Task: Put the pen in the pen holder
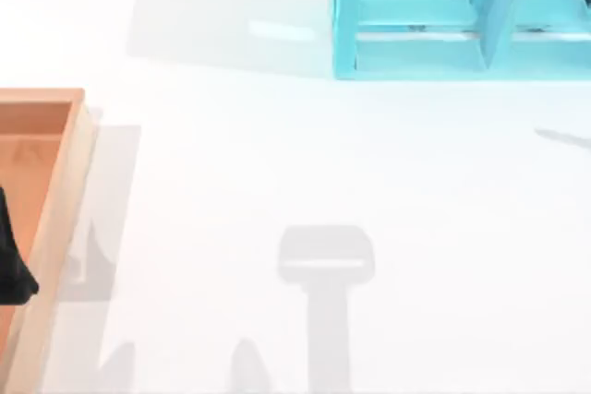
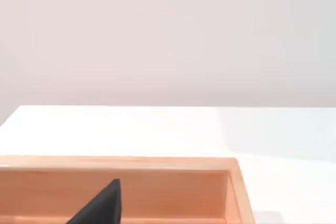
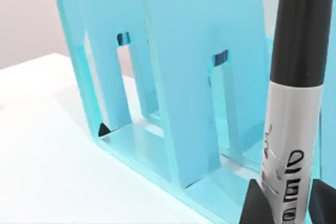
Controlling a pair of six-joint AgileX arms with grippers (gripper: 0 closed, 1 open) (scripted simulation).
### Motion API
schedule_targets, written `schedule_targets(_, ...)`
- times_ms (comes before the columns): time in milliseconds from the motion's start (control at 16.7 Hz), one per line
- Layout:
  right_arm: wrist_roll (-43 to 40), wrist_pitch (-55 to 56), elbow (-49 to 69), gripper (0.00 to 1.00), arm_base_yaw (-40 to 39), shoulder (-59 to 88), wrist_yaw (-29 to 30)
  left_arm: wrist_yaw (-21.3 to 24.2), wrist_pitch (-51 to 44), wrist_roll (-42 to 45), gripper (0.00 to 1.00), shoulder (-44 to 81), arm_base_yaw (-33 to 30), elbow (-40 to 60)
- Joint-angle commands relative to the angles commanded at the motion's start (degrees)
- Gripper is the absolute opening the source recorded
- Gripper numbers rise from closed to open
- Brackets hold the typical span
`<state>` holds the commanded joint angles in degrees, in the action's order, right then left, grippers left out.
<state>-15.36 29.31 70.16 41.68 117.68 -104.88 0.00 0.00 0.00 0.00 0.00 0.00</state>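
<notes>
The pen [image 3: 296,77] stands upright, with a black upper part and a silvery barrel bearing black marks. My right gripper [image 3: 289,211] is shut on its lower barrel, one black finger [image 3: 256,203] on each side. Just beyond it is the pen holder [image 3: 173,93], a light blue rack with upright dividers and slots between them. From above, the pen holder [image 1: 416,16] stands at the table's far right. My left gripper [image 1: 11,265] is a dark shape at the left edge, over a wooden tray, and it also shows in the left wrist view [image 2: 102,205].
The wooden tray [image 1: 55,209] with raised light rims lies at the table's left side; its far wall [image 2: 157,163] shows in the left wrist view. The white tabletop [image 1: 323,163] between tray and holder carries only the arms' grey shadows.
</notes>
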Motion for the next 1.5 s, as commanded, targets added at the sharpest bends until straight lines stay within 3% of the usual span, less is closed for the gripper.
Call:
schedule_targets(360, -0.26, 1.67, 0.36, 0.00, 1.25, -0.12, -1.77, 0.00, 0.00, 0.00, 1.00, 0.00, 0.00, 0.00)
schedule_targets(420, 0.78, -3.06, 8.19, 0.00, 0.36, 7.28, 14.18, 0.00, 0.00, 0.00, 1.00, 0.00, 0.00, 0.00)
schedule_targets(600, 0.51, -2.47, 7.28, 0.00, 0.31, 6.38, 12.28, 0.00, 0.00, 0.00, 1.00, 0.00, 0.00, 0.00)
schedule_targets(1080, -0.68, 1.17, 0.34, 0.00, 0.63, 0.23, -0.37, 0.00, 0.00, 0.00, 1.00, 0.00, 0.00, 0.00)
schedule_targets(1380, -0.85, 1.44, -0.07, 0.00, 0.64, -0.21, -1.18, 0.00, 0.00, 0.00, 1.00, 0.00, 0.00, 0.00)
schedule_targets(1500, -0.85, 1.44, -0.07, 0.15, 0.64, -0.21, -1.18, 0.00, 0.00, 0.00, 1.00, 0.00, 0.00, 0.00)
